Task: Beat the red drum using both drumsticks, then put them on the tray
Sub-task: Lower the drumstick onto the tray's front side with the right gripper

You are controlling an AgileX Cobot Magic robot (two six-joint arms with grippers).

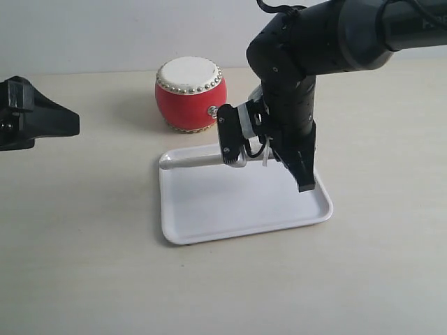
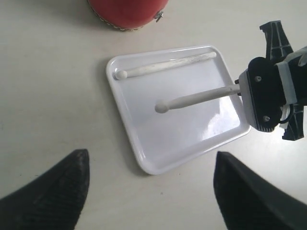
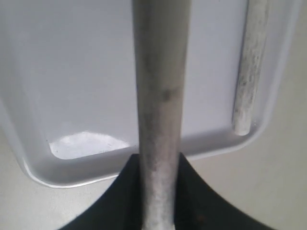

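The right gripper (image 3: pixel 159 194) is clamped on the butt end of one drumstick (image 2: pixel 201 97), its dark fingers closed against both sides of the shaft. The stick reaches left from the gripper across the right rim of the tray (image 1: pixel 230 202), with its rounded tip over the tray's middle (whether the tip touches the tray cannot be told). It is a slim, pale, whitish wooden rod, scuffed with grey wear marks. It is probably light and stiff, and being smooth and round it could pivot in an end grip or roll once released, so lowering it close to the tray floor before letting go seems wise. The white tray is flat with rounded corners and a low rim. A second drumstick (image 2: pixel 168 64) lies inside it along the far rim, tip to the left. Just beyond the tray stands the red drum (image 1: pixel 190 98), glossy, with a cream top and silvery studs. The left gripper (image 2: pixel 153 196) is well apart at the far left, fingers spread and empty.
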